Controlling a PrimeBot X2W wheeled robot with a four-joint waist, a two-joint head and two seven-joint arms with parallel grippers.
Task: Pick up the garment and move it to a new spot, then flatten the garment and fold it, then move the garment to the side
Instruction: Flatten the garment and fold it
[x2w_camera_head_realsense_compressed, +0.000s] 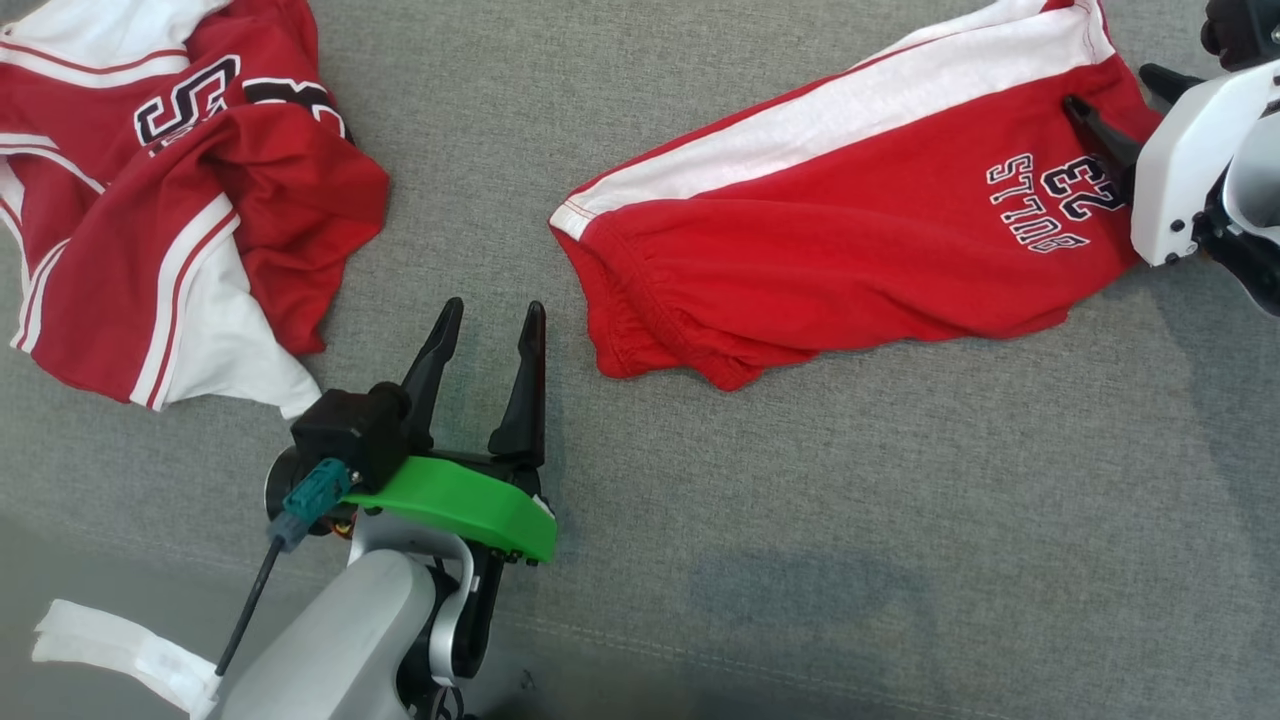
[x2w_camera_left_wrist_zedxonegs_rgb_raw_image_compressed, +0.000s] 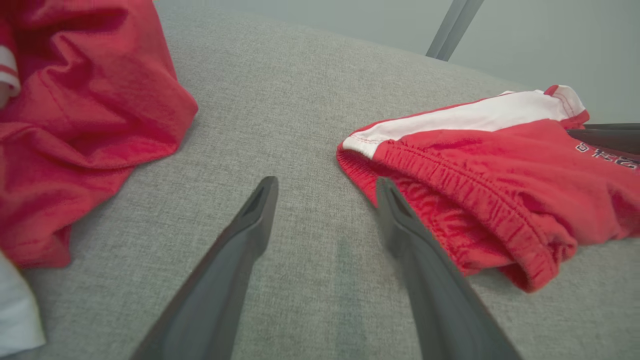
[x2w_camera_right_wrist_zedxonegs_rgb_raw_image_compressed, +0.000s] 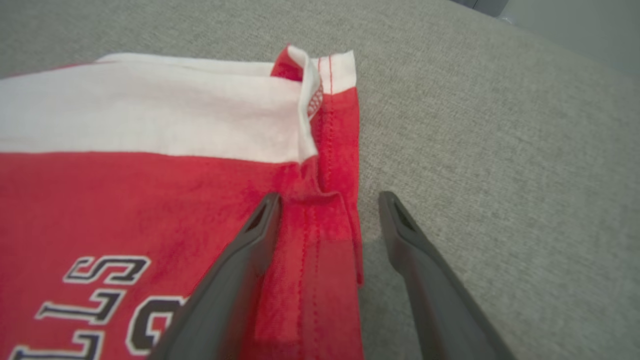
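Looking down at the grey fabric surface (x2w_camera_head_realsense_compressed: 800, 520), I am seeing the red shorts (x2w_camera_head_realsense_compressed: 850, 230) lying toward its far edge on the right side. They are folded flat along their length, with a white side stripe running along the far side and dark-outlined lettering with the number 23 printed near the hem end. My right end effector (x2w_camera_head_realsense_compressed: 1108, 85) is sitting at that hem end with its jaws wide apart and gripping nothing. One finger is lying over the red cloth beside the print, though I cannot tell whether it is pressing on it. The other is standing over bare grey fabric just past the hem, so the stitched hem is running between them. My left end effector (x2w_camera_head_realsense_compressed: 495, 305) is likewise standing wide open and empty, its fingers pointing over bare surface just beside the elastic waistband end of the shorts, apart from it. A crumpled red and white jersey (x2w_camera_head_realsense_compressed: 200, 190) is lying toward the left edge, well apart from the shorts, with my left end effector between the two garments. A strip of white cloth (x2w_camera_head_realsense_compressed: 110, 650) is lying by the near edge beside my left forearm.
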